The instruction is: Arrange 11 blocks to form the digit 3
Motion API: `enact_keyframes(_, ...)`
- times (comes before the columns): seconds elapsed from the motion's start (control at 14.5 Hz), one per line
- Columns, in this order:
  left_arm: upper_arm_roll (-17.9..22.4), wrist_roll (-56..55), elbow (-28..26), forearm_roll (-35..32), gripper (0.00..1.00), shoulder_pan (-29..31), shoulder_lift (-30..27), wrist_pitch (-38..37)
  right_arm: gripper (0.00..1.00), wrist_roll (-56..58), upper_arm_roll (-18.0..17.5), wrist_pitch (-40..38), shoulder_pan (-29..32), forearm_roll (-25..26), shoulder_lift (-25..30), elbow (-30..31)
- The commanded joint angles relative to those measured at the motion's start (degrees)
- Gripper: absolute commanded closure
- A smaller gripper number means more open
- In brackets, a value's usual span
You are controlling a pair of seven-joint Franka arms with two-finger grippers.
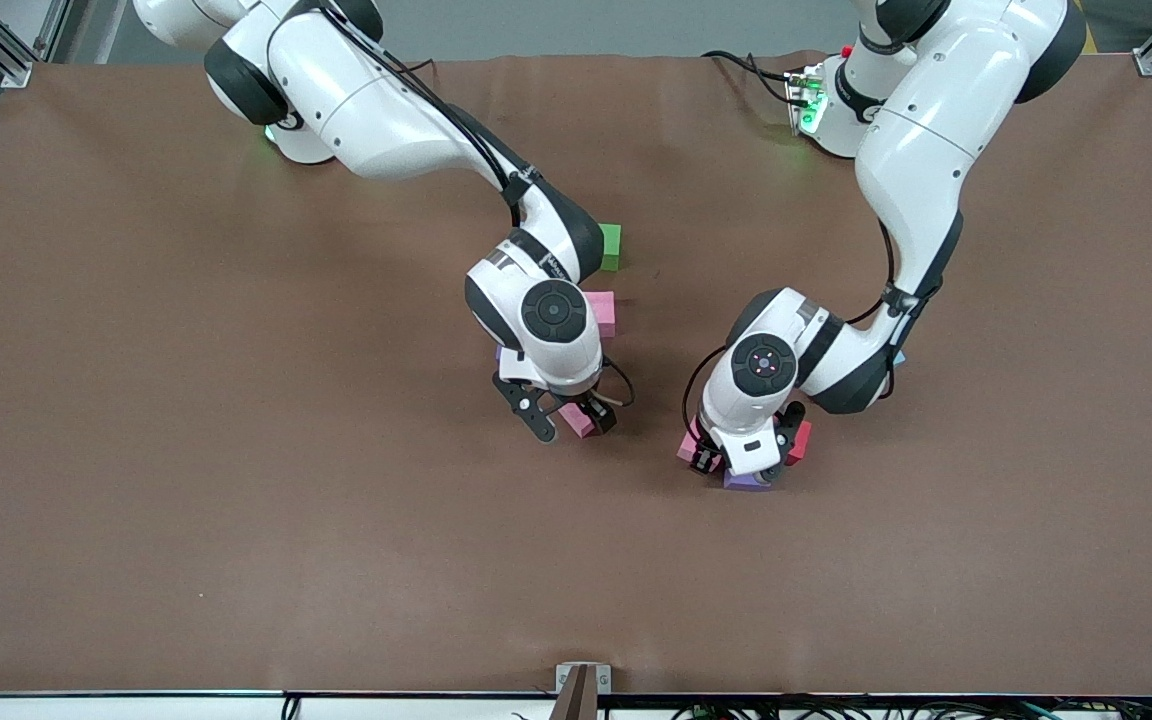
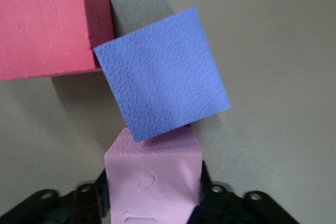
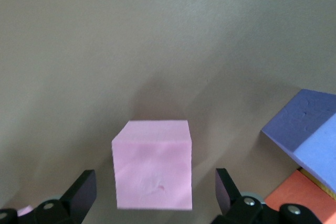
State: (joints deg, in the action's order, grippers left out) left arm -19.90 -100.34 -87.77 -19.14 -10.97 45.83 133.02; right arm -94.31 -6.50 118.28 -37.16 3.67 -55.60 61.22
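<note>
Left wrist view shows the left gripper [image 2: 155, 195] closing on a pink cube [image 2: 153, 179], with a purple cube [image 2: 161, 81] touching its upper edge and a red cube [image 2: 47, 22] just beside the purple one. To lift cleanly, this gripper should probably rise straight up so the neighbours are not dragged along.

Front view shows the right gripper [image 1: 568, 418] low over the surface [image 1: 136, 450], fingers spread around another pink cube [image 1: 579, 420] and not yet touching it. Centring before pressing in would help.

Partly hidden under the right arm are a further pink cube [image 1: 604, 312] and a green cube [image 1: 610, 246]; the digit 3 cannot be made out.
</note>
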Motion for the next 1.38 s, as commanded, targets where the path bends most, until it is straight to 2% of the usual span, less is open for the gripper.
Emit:
enact_keyframes(0.0,-0.5,0.4,0.9,-0.5,0.81,1.3,-0.5,0.0,0.0,-2.0,1.9,0.4,-1.5,0.5,-2.5,-2.1)
enact_keyframes(0.14,-1.1,0.1,0.8,0.1,0.81,1.4,-2.4,-1.5,0.04,-2.1,3.0,1.5,-2.6,0.5,-3.5,-2.1)
enact_keyframes(0.28,-1.1,0.1,0.7,2.3,0.81,1.3,-4.6,-5.1,0.14,-2.1,3.1,2.0,-2.8,0.5,-3.6,-2.1)
enact_keyframes(0.34,-1.4,0.0,0.4,2.5,0.81,1.2,-5.7,-8.0,0.3,-2.0,3.1,2.0,-2.9,0.5,-3.6,-2.1)
enact_keyframes(0.41,-1.9,-0.4,0.3,2.6,0.82,1.2,-6.4,-9.9,0.49,-1.8,3.1,2.0,-2.9,0.5,-3.6,-2.1)
enact_keyframes(0.48,-2.5,-2.4,0.4,3.1,0.83,1.3,-6.9,-11.4,0.77,-1.1,3.1,2.0,-2.8,0.5,-3.6,-2.1)
enact_keyframes(0.55,-2.9,-4.5,0.6,3.4,0.83,1.1,-7.6,-14.2,0.93,0.2,3.1,1.9,-2.6,0.5,-3.4,-2.0)
enact_keyframes(0.62,-3.2,-4.9,0.0,3.5,0.83,1.3,-8.6,-16.5,0.98,3.9,3.0,1.7,-2.1,0.4,-3.0,-1.8)
enact_keyframes(0.83,-3.6,-3.9,0.5,4.6,0.84,2.4,-11.7,-18.0,0.98,23.2,2.8,0.8,-0.3,-0.5,-0.2,-0.8)
enact_keyframes(1.03,-3.7,-2.4,0.5,5.1,0.84,2.6,-12.6,-18.0,0.98,40.6,2.5,0.4,2.3,-0.5,5.0,5.9)
enact_keyframes(1.31,-3.7,-2.1,0.4,5.2,0.84,2.6,-13.6,-18.1,0.98,53.6,2.5,0.8,5.3,-0.5,9.1,12.8)
